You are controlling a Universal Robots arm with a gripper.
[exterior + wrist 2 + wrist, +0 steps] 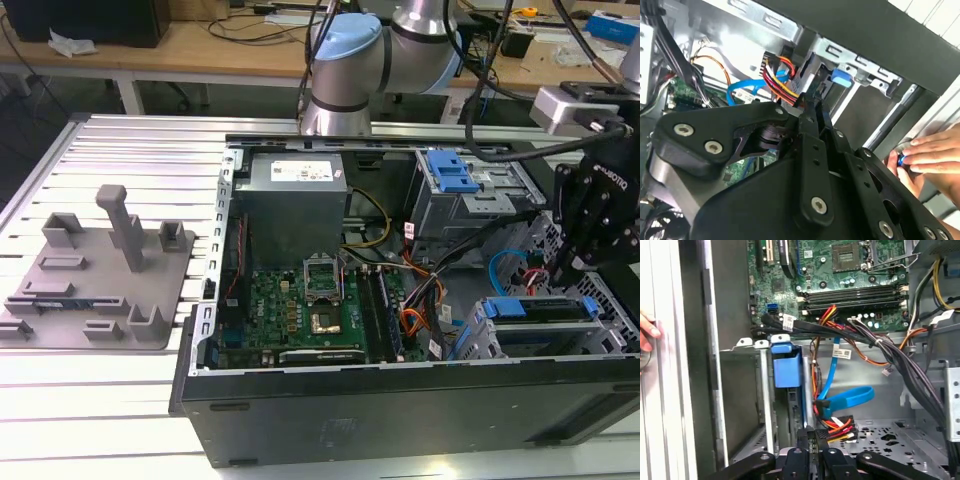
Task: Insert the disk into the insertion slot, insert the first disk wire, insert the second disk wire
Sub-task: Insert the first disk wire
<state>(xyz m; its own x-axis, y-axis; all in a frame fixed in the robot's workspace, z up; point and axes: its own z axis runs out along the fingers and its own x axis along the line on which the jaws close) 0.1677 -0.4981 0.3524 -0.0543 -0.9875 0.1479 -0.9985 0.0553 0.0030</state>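
Note:
The disk (545, 312), in its blue frame (787, 368), lies inside the insertion slot (600, 345), the low grey cage at the case's corner on the exterior view's right. My gripper (808, 436) reaches down to the disk's end. It is shut on the black connector (799, 100) of a disk wire with red, yellow and black strands (836, 427). A blue flat disk wire (846, 398) loops just beside it, and its plug (822, 407) rests against the disk's edge. How deep either plug sits is hidden by the fingers (813, 116).
A thick black cable bundle (900, 357) crosses above the cage. The motherboard (300, 310) and grey power supply (295, 200) fill the case. A taller bay with a blue latch (450, 172) stands behind. A person's hands hold a small object beyond the case's outer edge. A grey fixture (100, 270) lies on the table.

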